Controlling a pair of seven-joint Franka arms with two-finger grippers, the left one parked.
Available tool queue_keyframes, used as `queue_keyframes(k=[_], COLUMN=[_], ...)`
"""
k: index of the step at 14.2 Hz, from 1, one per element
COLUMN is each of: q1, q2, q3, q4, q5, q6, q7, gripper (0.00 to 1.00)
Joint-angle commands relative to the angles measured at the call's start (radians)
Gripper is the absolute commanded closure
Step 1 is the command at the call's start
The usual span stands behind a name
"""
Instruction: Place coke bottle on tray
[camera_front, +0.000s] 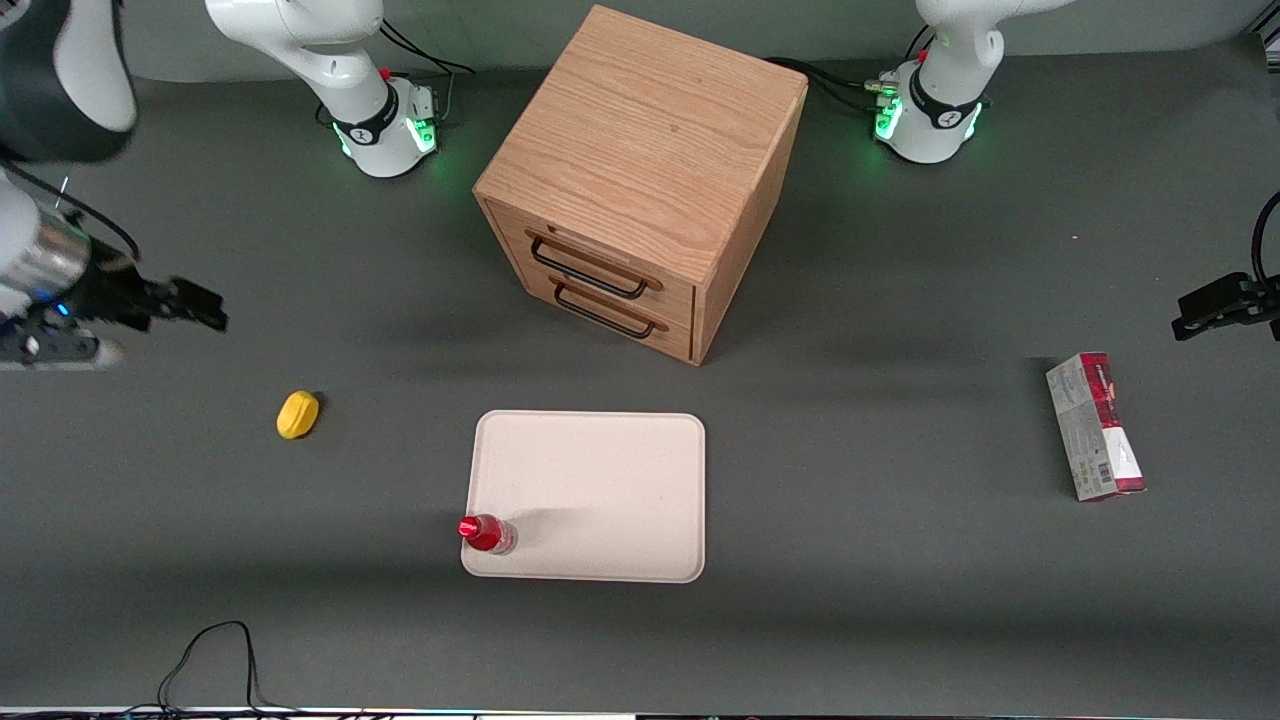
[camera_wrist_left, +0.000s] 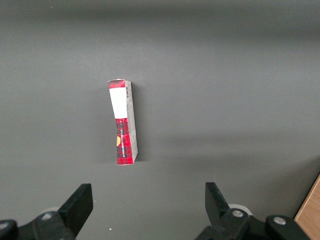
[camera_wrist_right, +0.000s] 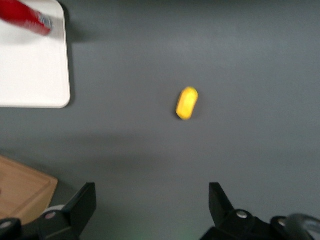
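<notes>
Red coke bottle (camera_front: 487, 533) upright on my cream tray's (camera_front: 600, 480) lower-left corner in the front view, my end effector (camera_front: 200, 305) spread wide, empty, mid-left above the worktop (camera_front: 850, 500).

A red-and-grey carton (camera_wrist_left: 123, 123) lay flat on the dark grey desk (camera_wrist_left: 225, 90), long and narrow, with a white panel at one end and red plaid print with an orange dot toward the other. It cast a soft shadow across the desk beside it. Two black fingers (camera_wrist_left: 77, 206) of the parked arm's claw stood wide apart, clear of the carton. A sliver of light wood (camera_wrist_left: 310, 212) showed near one finger.
</notes>
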Motion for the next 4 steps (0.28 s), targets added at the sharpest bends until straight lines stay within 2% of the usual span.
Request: queue_keyframes(k=[1, 4], q1=[0.054, 0.074], q2=[-0.043, -0.032], q3=[-0.043, -0.038], q4=[0.011, 0.07], q5=[0.022, 0.019], q6=[-0.051, -0.093], q7=[-0.027, -0.015], gripper=[0.0, 0.0])
